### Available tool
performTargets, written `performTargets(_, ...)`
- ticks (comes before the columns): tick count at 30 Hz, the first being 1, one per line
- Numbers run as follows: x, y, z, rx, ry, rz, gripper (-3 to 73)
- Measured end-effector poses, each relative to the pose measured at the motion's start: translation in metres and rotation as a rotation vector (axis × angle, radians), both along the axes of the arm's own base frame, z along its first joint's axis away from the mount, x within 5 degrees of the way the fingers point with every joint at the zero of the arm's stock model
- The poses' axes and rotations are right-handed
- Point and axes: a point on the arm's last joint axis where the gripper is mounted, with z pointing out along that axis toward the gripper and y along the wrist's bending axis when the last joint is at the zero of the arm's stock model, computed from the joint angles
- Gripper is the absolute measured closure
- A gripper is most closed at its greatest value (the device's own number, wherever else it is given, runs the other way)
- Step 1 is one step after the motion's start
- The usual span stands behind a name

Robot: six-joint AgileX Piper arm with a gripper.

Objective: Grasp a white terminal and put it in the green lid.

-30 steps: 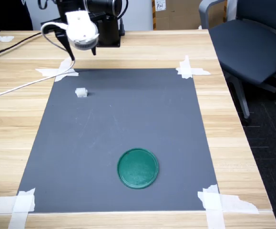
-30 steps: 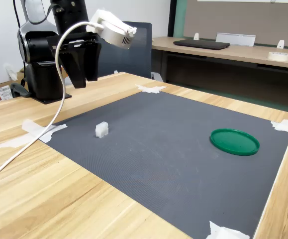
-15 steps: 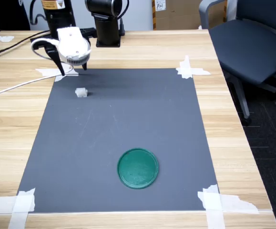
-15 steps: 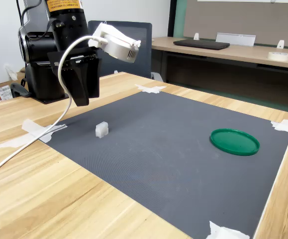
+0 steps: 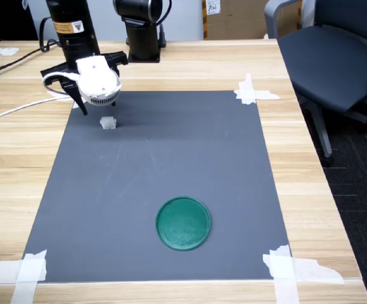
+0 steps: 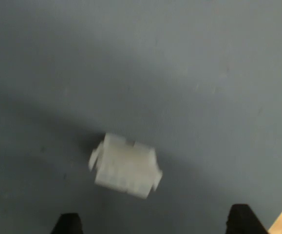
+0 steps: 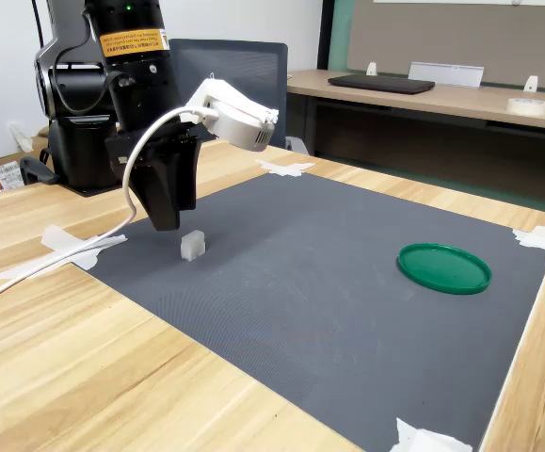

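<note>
The white terminal, a tiny translucent block, lies on the dark grey mat near its far corner at the first exterior view's left. My gripper hangs just above and slightly behind it, open, holding nothing. In the wrist view the terminal is blurred and lies ahead of the gap between the two dark fingertips. The green lid lies flat and empty on the mat, far from the gripper, toward the near edge in the first exterior view.
The grey mat is taped at its corners to a wooden table. The arm's black base stands behind the mat. A white cable trails off at the first exterior view's left. An office chair stands beside the table.
The arm has swung out from its base and lowered, bringing the open gripper from above the mat's taped corner to just over the terminal. Terminal and lid have not moved.
</note>
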Motion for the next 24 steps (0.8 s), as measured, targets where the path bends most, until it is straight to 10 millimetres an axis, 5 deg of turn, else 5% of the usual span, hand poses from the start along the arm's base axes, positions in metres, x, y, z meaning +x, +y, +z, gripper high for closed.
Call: performTargets(24, 0.014, 0.013, -0.019, 0.024, 0.116, 0.056, 13.2)
